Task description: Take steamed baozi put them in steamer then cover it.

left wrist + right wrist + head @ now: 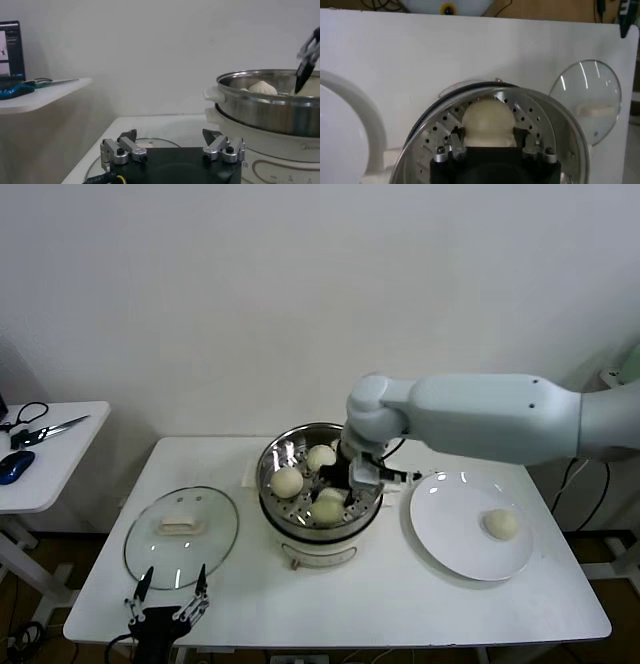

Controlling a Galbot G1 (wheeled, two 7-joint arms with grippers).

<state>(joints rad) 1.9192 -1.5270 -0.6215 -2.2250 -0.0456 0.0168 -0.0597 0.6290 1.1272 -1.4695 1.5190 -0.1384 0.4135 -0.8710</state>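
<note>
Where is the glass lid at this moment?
In the head view the glass lid lies flat on the table's left side, beside the steamer, just beyond the left gripper.

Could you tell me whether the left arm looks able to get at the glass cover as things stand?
Probably yes: the left pincer hangs open at the table's front edge, right beside the cover, which lies flat with its handle up and nothing on it.

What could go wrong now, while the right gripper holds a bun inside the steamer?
1. The right gripper is closed on a baozi low over the steamer tray, beside other buns; it may squash or nudge them.
2. One bun waits on the plate.
3. The cover lies near the open left gripper.
</note>
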